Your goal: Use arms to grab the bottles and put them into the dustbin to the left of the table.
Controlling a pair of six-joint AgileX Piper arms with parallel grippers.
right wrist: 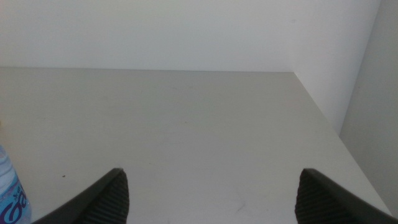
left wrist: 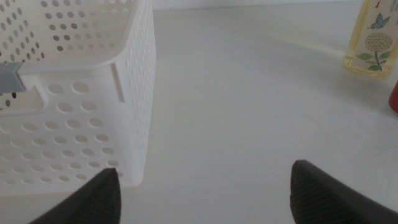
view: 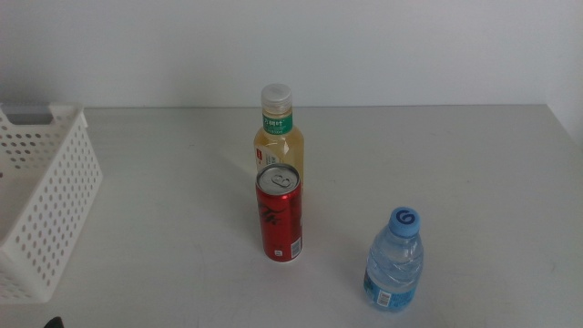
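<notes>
Two bottles and a can stand upright on the off-white table [view: 455,155]. The pale-yellow tea bottle [view: 277,137] is at the middle, with the red soda can [view: 279,219] just in front of it. The clear water bottle [view: 395,262] with a blue cap stands at the front right. The white perforated dustbin [view: 46,200] is at the left edge. My left gripper [left wrist: 205,171] is open and empty, low over the table beside the dustbin [left wrist: 74,112], with the tea bottle [left wrist: 373,43] far off. My right gripper [right wrist: 211,173] is open and empty, with the water bottle [right wrist: 9,193] at its side.
A white wall runs behind the table's far edge. The table's right edge [right wrist: 323,112] shows in the right wrist view. Bare tabletop lies between the dustbin and the bottles. Neither arm's body reaches into the middle view.
</notes>
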